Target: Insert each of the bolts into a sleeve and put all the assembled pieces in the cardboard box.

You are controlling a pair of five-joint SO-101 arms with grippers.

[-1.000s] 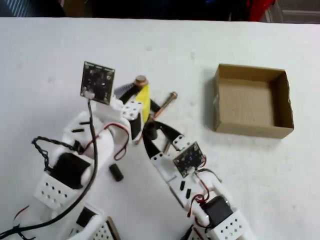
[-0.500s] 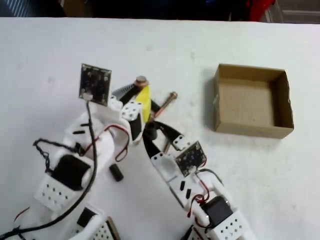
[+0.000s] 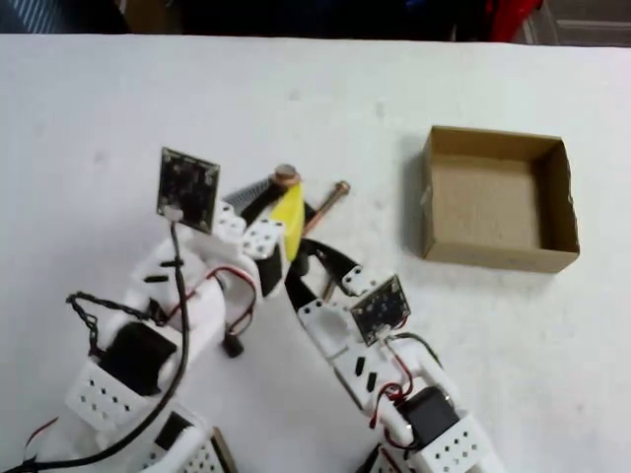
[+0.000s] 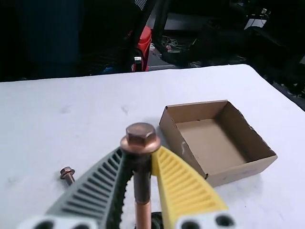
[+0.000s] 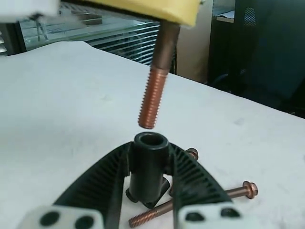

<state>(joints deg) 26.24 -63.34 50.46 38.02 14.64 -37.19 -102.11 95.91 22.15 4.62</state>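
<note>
White surface (image 3: 108, 89), logged from the high view with 12 o'clock at the far edge.
Item 1: left arm (image 3: 192, 286). Its grey-and-yellow ribbed jaws are closed on a copper-coloured hex-head bolt (image 4: 138, 139), held upright, head up, shank running down between them.
Item 2: right arm (image 3: 370, 370). Its black ribbed jaws are clamped around a black cylindrical sleeve (image 5: 148, 164), upright, bore facing up. The bolt's threaded tip hangs just above the sleeve's mouth — near, not touching, not entered.
Item 3: open brown cardboard box (image 3: 493, 254), at 3 o'clock from both arms' jaws, well apart.
Item 4: second copper-coloured bolt (image 3: 326, 204), flat on the surface at 1 o'clock from the right jaws, just beside them.
Item 5: small black cylinder (image 3: 232, 345), on the surface at 6 o'clock from the left jaws — beside the left arm.
</note>
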